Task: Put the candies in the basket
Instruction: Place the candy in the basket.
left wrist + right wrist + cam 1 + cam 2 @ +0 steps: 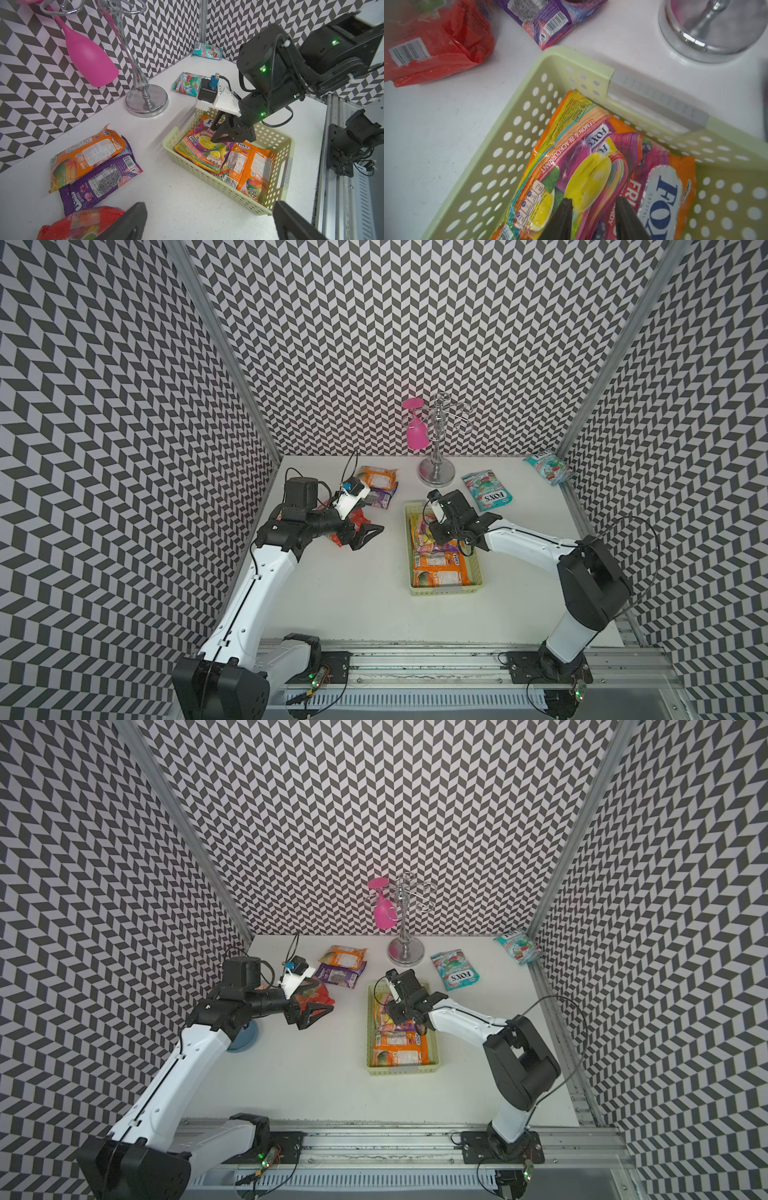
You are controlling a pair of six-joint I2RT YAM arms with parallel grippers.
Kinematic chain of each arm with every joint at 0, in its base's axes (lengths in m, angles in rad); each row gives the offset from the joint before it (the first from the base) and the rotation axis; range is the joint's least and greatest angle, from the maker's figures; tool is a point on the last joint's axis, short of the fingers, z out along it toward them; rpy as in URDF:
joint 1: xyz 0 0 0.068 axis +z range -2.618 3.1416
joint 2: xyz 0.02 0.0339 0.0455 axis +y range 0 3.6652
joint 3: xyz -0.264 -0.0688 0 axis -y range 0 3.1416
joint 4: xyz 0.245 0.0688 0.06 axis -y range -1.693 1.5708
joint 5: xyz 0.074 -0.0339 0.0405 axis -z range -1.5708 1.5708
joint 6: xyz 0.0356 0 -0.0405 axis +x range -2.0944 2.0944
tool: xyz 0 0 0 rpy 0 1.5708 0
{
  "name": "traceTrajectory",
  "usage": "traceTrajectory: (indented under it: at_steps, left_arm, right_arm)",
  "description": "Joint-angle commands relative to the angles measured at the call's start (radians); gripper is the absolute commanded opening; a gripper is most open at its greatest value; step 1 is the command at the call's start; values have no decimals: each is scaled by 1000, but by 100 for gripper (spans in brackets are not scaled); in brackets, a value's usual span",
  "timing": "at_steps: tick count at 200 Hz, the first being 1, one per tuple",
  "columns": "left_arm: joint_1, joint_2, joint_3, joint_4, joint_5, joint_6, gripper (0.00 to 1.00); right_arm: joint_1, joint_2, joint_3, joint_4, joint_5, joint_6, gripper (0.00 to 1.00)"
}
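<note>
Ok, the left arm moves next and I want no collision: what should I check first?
1. Left pincer open: ok, jaws wide.
2. Red bag near it: ok, right beside.
3. Right pincer out of the basket: not ok, it hangs low inside.
4. Right pincer empty: ok, jaws apart, nothing between.
5. Room in basket: cannot tell, bags overlap.
6. All bags in: not ok; Red bag, orange bag, purple bag, teal bag and corner teal bag lie outside.
</note>
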Motion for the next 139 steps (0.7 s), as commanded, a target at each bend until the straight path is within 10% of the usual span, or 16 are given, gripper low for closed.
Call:
traceTrajectory:
  at_steps: [1, 139]
  left_arm:
    - [6, -1, -4, 16, 14, -8, 99]
    - [7, 27, 8, 44, -30, -48, 99]
  right_arm:
    - [-5, 18, -34, 25, -54, 90, 37]
    - [-9, 2, 32, 36, -7, 103, 43]
